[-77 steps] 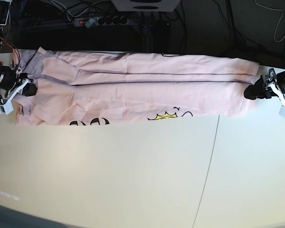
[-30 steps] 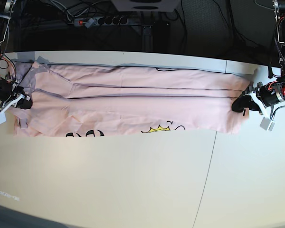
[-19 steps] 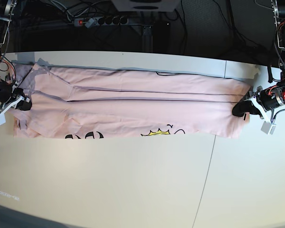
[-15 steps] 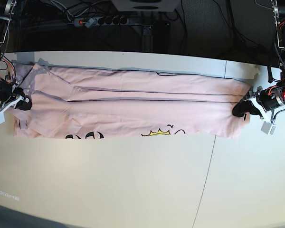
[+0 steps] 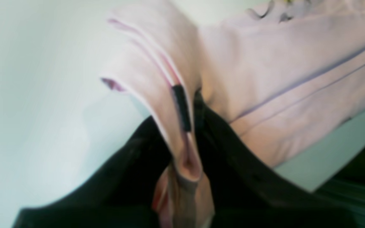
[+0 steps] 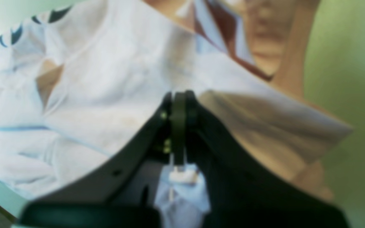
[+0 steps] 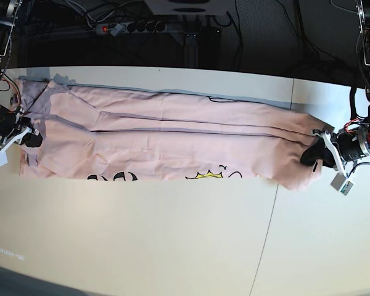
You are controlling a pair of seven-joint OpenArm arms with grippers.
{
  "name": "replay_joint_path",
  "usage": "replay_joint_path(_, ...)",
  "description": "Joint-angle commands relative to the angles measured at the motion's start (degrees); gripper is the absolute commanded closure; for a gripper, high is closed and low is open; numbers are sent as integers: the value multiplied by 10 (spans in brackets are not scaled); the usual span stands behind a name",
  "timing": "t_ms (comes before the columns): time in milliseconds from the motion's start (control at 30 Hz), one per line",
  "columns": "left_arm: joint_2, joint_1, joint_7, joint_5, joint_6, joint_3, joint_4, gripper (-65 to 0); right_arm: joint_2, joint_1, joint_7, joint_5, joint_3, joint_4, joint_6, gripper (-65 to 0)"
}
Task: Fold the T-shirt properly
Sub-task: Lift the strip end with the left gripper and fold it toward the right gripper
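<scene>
Left wrist view, left gripper (image 5: 185,126) clamped on a fold of the T-shirt (image 5: 280,79), right wrist view (blurred), right gripper (image 6: 178,107) pinched on cloth, base view, shirt stretched across the worktop (image 7: 172,234) between both grippers.

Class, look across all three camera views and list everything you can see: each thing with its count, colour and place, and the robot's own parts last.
T-shirt: one, pale pink with black lettering and a yellow graphic along its near edge, folded into a long band across the far part of the table.
Table: one, off-white, with a thin seam running down its right part.
Power strip: one, dark with a red switch, on the floor behind the table.
Cables: several, dark, behind the table.
Left pincer: one, black, at the base view's right, shut on the T-shirt's end.
Right pincer: one, black, at the base view's left, shut on the T-shirt's other end.
</scene>
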Motion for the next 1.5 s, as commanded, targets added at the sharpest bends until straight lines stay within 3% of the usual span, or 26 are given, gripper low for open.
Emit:
replay_joint_path(0,-6,-6,2,-29,2,-5,27,0,14,9,9,9,6,9,38,0)
replay_joint_path(133,32,18,31,-55,2,-2,95,0,14,9,9,9,6,9,38,0)
replay_joint_path(267,86,37,30,-27,2,31,151,0,14,9,7,9,6,9,38,0)
replay_joint_path(367,118,35,11,40,3,81,177,0,14,9,7,8,6,9,38,0)
replay_joint_path(567,189,20,-18,165,63,164,186,0,14,9,7,9,6,9,38,0)
replay_joint_path(733,266,16,-40,256,112,195,186,0,14,7,6,7,6,9,38,0)
replay_joint_path(967,361,14,-54,341,119,218,169,0,14,7,6,7,6,9,38,0)
replay_joint_path(1200,399,-6,-60,372,119,251,132,0,14,7,4,7,6,9,38,0)
replay_joint_path(1433,414,-33,-75,380,119,263,83,0,14,7,-4,9,6,9,38,0)
replay_joint_path(1467,416,-33,-75,380,119,263,80,-28,14,7,-4,9,6,9,38,0)
